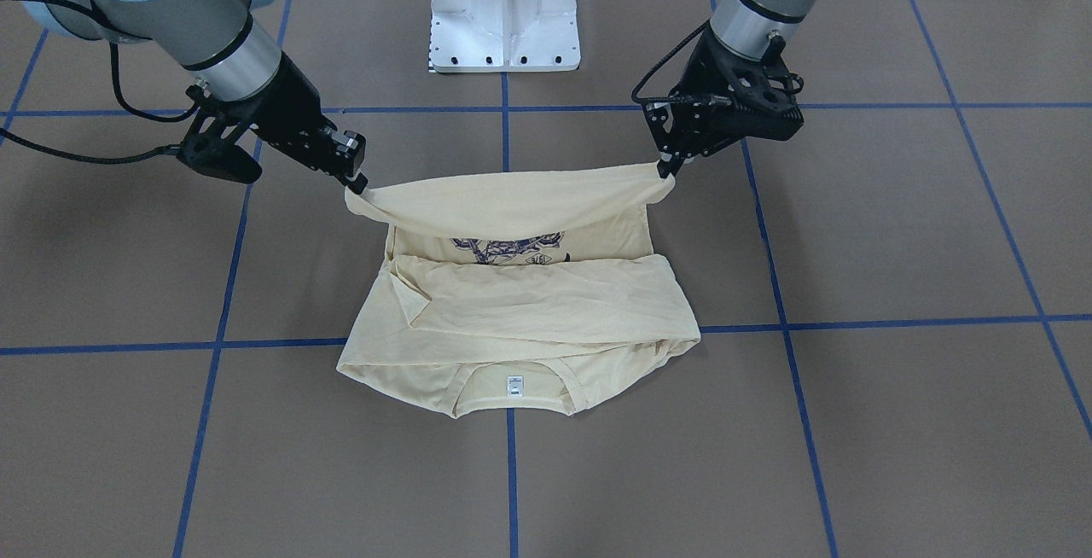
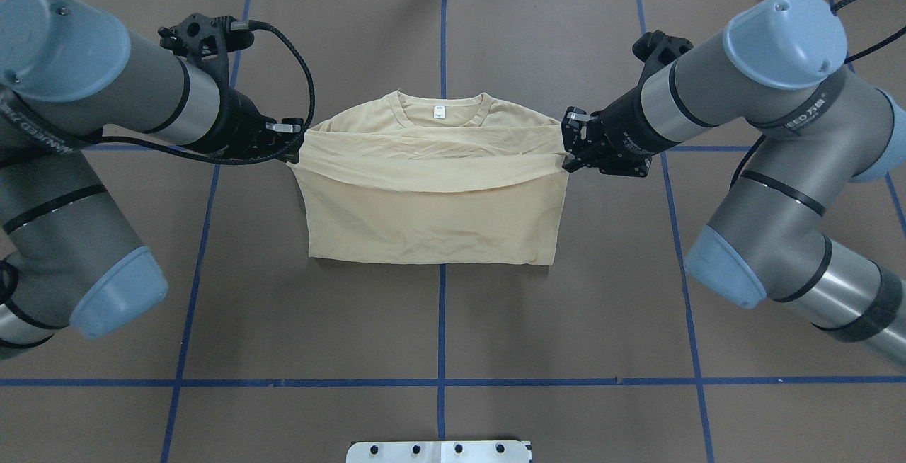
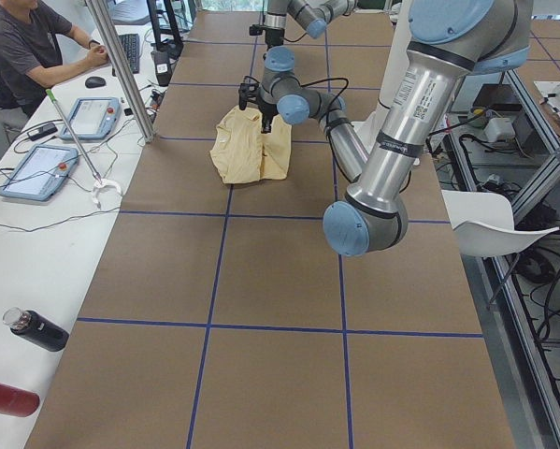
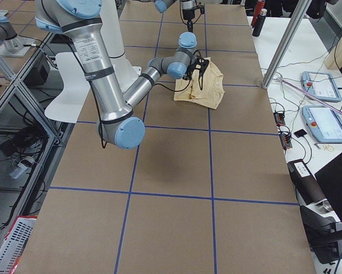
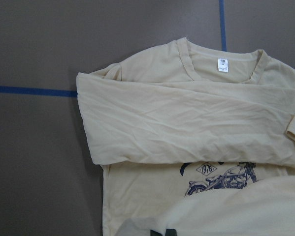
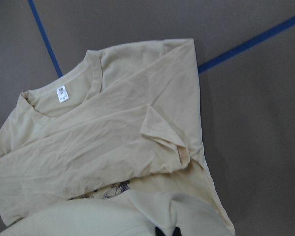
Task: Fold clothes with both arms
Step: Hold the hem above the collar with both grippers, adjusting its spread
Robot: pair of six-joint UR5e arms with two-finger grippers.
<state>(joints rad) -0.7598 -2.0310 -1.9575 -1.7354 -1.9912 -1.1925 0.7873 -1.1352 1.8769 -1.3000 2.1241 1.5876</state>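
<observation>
Brown paper-covered table with a blue tape grid (image 2: pixel 318 321), with the shirt near its middle, in front of the white pedestal base (image 1: pixel 505 20). Two silver-grey tubular arms with light blue joint caps reach in from either side, left arm (image 2: pixel 85 116) and right arm (image 2: pixel 764 95). The pale cream-yellow long-sleeved T-shirt of thin fabric (image 2: pixel 432 222) lies flat with its collar on the far side from the robot. Both sleeves are already folded across the chest in a band (image 1: pixel 546 298). The hem edge is raised off the table and stretched taut between the two claws, sagging a little in the middle, and it hangs over the lower body. The black two-finger left gripper (image 1: pixel 664 170) is pinched tight on one hem corner, and the black two-finger right gripper (image 1: pixel 357 184) is pinched on the other. The wrist views show only fingertip stubs poking out under the cloth. The navy motorcycle print (image 1: pixel 508 249) is partly showing between the lifted hem and the sleeve band, and the small white neck label (image 1: pixel 514 385) is exposed at the collar. Progress looks like sleeves done and the hem-to-collar fold about halfway. Left to do is probably to carry the hem over to the collar, lay it flat and let go, with a further fold possible.
</observation>
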